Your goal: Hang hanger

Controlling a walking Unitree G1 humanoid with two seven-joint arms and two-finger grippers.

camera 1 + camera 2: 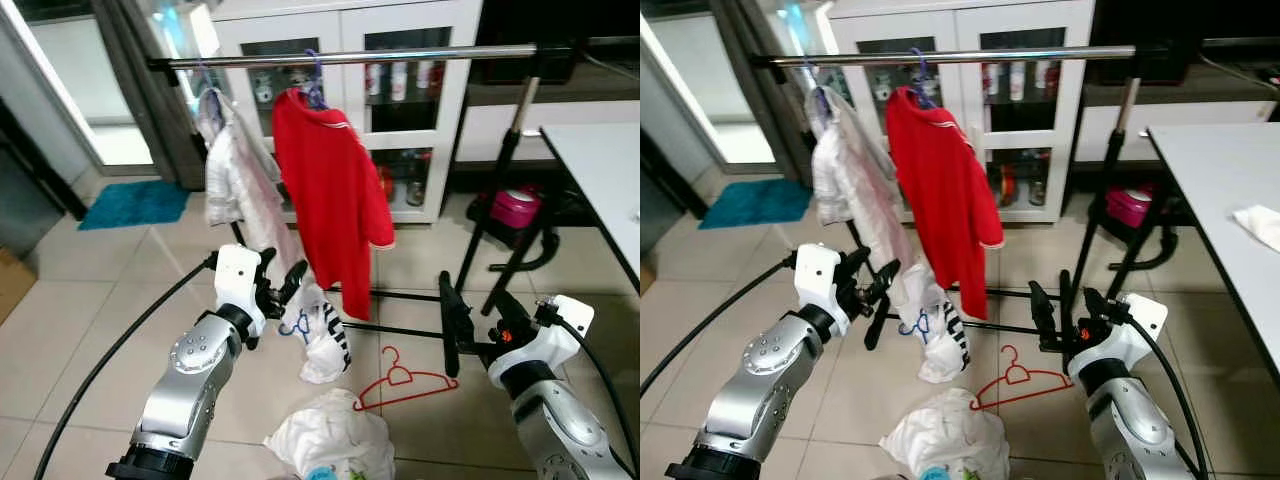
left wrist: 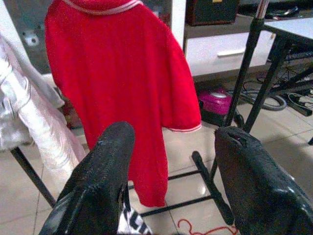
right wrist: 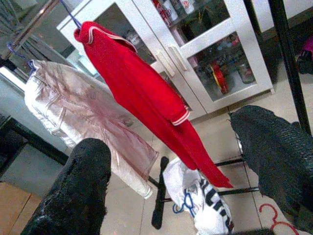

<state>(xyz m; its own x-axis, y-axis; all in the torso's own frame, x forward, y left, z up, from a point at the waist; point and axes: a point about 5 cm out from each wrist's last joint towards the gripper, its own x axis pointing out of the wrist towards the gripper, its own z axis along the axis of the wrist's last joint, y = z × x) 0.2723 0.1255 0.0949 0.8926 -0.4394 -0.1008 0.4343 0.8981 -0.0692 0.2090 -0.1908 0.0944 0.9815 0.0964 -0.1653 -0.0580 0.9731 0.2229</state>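
Note:
My left gripper is raised in front of the clothes rack, its fingers apart. A white garment with black print on a blue hanger lies on the floor by the rack's base. My right gripper is open and holds nothing, low at the right near the rack's base. A bare red hanger lies on the tiles between the arms. The silver rail carries a red shirt on a purple hanger and a pale pink-white garment.
A heap of white clothes lies on the floor in front of me. A white table stands at the right, a pink object under it. Behind the rack is a white glass-door cabinet. A black cable curves over the tiles; a blue mat lies far left.

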